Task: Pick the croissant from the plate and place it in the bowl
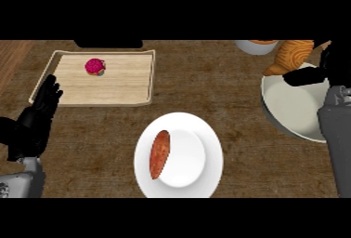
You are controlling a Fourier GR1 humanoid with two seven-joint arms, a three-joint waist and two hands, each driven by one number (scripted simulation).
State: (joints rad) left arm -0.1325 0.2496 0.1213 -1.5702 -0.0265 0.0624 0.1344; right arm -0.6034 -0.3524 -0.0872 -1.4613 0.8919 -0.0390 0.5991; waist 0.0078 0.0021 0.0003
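Head view: right hand (pixel 328 65) has its fingers wrapped round the croissant (pixel 291 56), held over the bowl's (pixel 291 104) far rim near the counter's right edge. Left hand (pixel 37 116) rests open at the left edge.

You see the white plate (pixel 209 144) at the middle of the counter (pixel 205 88), an orange-brown sweet potato (pixel 159 154) lying on its left part. Up and left of the plate sits a wooden tray (pixel 123 88) with a pink cupcake (pixel 95 66) in it. Right of the plate is the bowl (pixel 291 107). Your right hand (pixel 332 62) holds the croissant (pixel 293 56) over the bowl's far rim, fingers curled round it. Your left hand (pixel 37 118) rests open, left of the plate.
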